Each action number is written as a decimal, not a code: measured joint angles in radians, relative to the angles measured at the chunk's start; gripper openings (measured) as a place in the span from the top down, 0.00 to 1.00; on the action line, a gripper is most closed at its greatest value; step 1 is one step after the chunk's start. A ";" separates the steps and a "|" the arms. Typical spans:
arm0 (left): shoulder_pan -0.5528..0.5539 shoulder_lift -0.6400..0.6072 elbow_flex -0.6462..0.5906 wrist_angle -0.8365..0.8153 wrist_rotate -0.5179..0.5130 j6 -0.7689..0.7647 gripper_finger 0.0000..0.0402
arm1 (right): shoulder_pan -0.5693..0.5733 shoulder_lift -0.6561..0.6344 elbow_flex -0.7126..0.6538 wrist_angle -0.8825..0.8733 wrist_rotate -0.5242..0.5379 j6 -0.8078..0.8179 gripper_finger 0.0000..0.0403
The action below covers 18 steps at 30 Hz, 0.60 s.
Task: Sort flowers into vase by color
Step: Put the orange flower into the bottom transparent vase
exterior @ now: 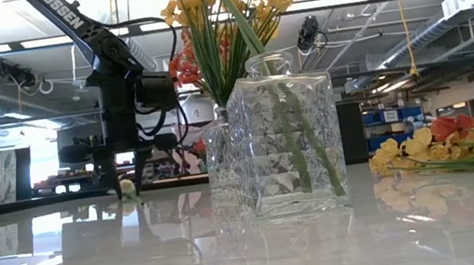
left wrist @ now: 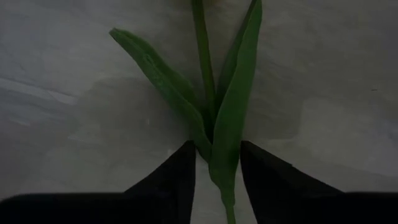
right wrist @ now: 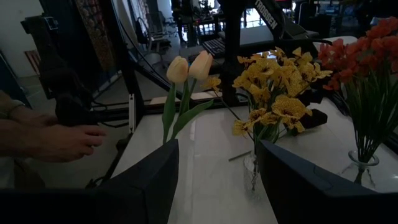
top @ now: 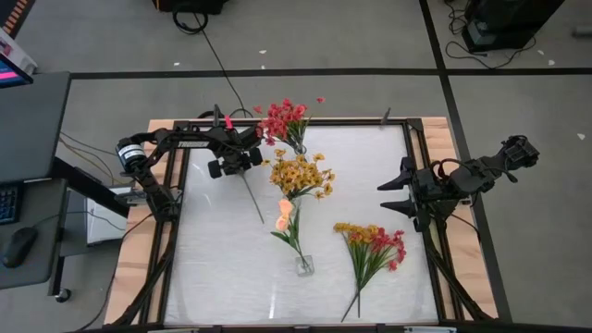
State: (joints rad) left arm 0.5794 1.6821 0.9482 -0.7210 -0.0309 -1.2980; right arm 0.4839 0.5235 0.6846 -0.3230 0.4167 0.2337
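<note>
A flower with a thin green stem (top: 252,199) and long leaves (left wrist: 231,106) lies flat on the white table; its pale bud (exterior: 127,187) shows under my left gripper. My left gripper (left wrist: 217,177) points straight down with one finger on each side of the stem, the gap narrow. Three glass vases stand in a row: red flowers (top: 285,118) farthest, yellow flowers (top: 301,174) in the middle, peach tulips (top: 285,215) in the near vase (top: 304,265). My right gripper (top: 393,196) waits open, raised over the table's right edge. My left gripper comes from above, its fingers lying across the flower's stem where the leaves join it (left wrist: 214,146). One finger (left wrist: 258,177) stands right at the leaf's edge, and a strip of table shows beside the other. I cannot tell whether either finger touches. The flower lies on the table.
A loose bunch of yellow and red flowers (top: 370,245) lies on the table's near right part. A person's hand (right wrist: 56,140) rests beyond the table's edge. The table's wooden frame (top: 153,231) runs along both sides.
</note>
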 joint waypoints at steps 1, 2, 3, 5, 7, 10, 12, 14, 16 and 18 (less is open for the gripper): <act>0.000 0.000 0.000 0.000 0.000 0.000 0.68 | 0.000 0.000 0.000 0.000 0.000 0.000 0.44; 0.000 0.000 0.000 0.000 0.000 0.001 0.69 | 0.000 0.000 0.000 0.000 0.000 0.000 0.44; 0.000 0.000 0.000 0.000 0.000 0.002 0.70 | 0.000 0.000 0.000 0.000 0.000 0.000 0.44; 0.000 0.000 0.000 0.000 0.000 0.003 0.72 | 0.000 0.000 0.000 0.000 0.000 0.000 0.44; 0.000 0.000 0.000 0.001 0.000 0.003 0.73 | 0.000 0.000 0.000 0.000 0.000 0.000 0.44; 0.000 0.000 0.000 0.001 -0.001 0.004 0.76 | 0.000 0.000 0.000 0.000 0.000 0.000 0.44; 0.000 0.000 0.000 0.001 0.000 0.010 0.78 | 0.000 0.000 0.000 0.000 0.000 0.000 0.44; 0.000 0.000 0.000 0.002 0.000 0.026 0.80 | 0.000 0.000 0.000 0.000 0.000 0.000 0.44; 0.000 0.000 0.000 0.002 0.000 0.030 0.82 | 0.000 0.000 0.000 0.000 0.000 0.000 0.44; 0.000 0.000 0.000 0.003 0.000 0.031 0.84 | 0.000 0.000 0.000 0.000 0.000 0.000 0.44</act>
State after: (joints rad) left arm 0.5795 1.6821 0.9482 -0.7185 -0.0311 -1.2665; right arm 0.4839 0.5233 0.6846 -0.3232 0.4167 0.2337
